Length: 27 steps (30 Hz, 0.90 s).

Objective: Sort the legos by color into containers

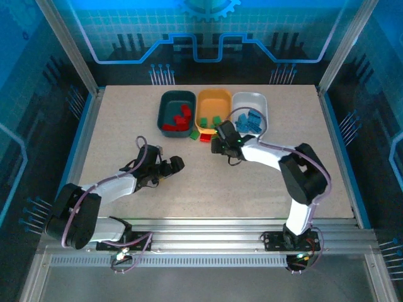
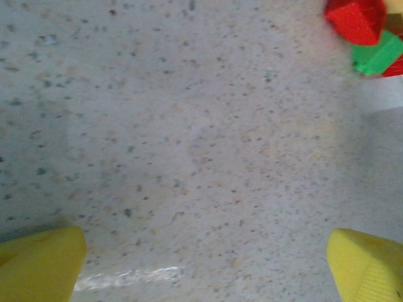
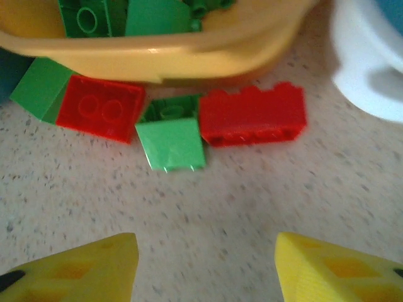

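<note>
Right claw [image 3: 204,251] parted low, facing legos [image 3: 252,116], left claw [image 2: 204,251] spread wide

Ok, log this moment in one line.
left gripper: open, empty | right gripper: open, empty | loose legos: red, green, beside orange tray

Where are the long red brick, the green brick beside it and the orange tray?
long red brick [image 3: 253,116], right wrist view, side face.
green brick [image 3: 170,146], right wrist view, smooth face.
orange tray [image 3: 208,60], right wrist view, near wall.
</note>
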{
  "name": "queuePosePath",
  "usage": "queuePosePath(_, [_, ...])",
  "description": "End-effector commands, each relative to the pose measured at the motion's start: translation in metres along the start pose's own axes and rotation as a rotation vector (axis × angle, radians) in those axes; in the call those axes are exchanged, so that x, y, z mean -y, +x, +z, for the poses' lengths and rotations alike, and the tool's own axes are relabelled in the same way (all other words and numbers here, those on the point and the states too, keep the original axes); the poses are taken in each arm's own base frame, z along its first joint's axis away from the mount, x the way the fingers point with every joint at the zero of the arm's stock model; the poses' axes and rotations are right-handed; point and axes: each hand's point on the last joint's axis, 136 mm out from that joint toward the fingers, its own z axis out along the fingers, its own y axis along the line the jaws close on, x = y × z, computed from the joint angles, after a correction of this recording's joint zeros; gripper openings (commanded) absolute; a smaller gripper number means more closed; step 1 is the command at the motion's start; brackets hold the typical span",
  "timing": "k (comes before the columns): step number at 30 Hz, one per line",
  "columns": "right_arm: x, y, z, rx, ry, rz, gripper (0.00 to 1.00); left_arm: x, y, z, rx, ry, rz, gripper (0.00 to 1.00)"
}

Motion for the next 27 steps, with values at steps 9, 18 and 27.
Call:
queuePosePath(9, [0.003,-0.002,0.038,-0.059,0.191,-0.028,0.63,-0.002,0.013,-0.001,-0.021,0.039,-0.012,0.99])
queuePosePath(18, [-0.006,0.002,0.048,-0.084,0.189,-0.083,0.66,-0.006,0.013,0.001,-0.017,0.030,-0.006,0.99])
queuePosePath(27, [-0.001,0.001,0.050,-0.081,0.208,-0.042,0.69,-0.008,0.016,0.006,-0.030,0.026,-0.013,0.99])
